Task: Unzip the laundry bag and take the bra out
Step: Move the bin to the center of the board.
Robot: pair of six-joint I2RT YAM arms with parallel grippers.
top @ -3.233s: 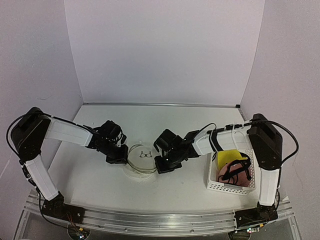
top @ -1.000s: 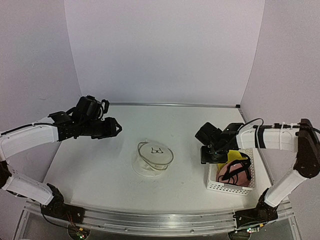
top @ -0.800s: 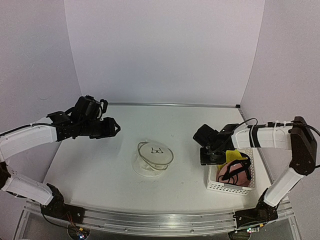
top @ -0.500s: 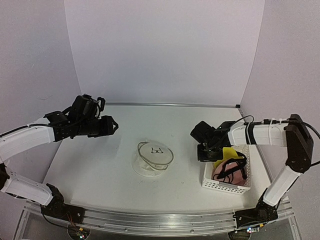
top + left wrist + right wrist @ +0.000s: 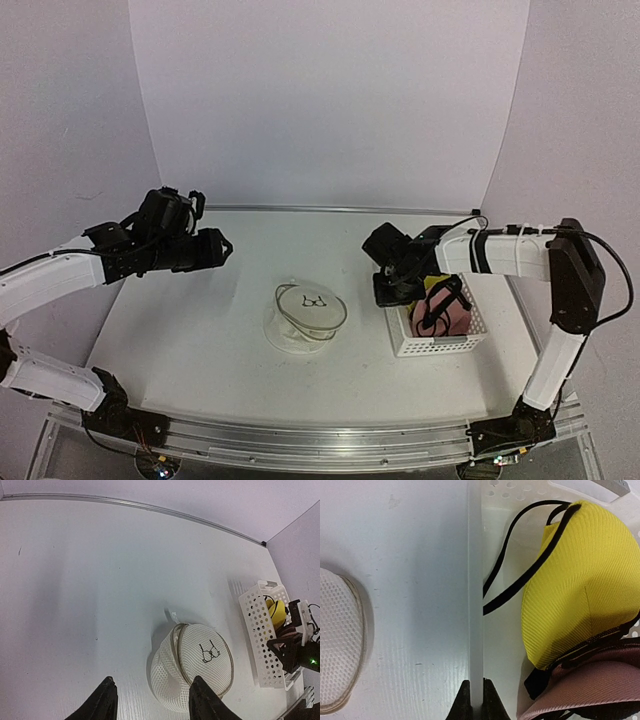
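Mesh laundry bag (image 5: 310,315), round, perforated plastic basket (image 5: 432,346)

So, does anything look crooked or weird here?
Yes: the white basket sits crooked on the table, not square with its edge, and the right claw is pinching the basket's side wall. The laundry bag looks fine.

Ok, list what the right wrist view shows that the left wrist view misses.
Right wrist only: the inside bottom of the basket. Left wrist only: the open left gripper, the back edge of the table, and the black outline on the laundry bag. Both: basket, yellow bra, laundry bag.
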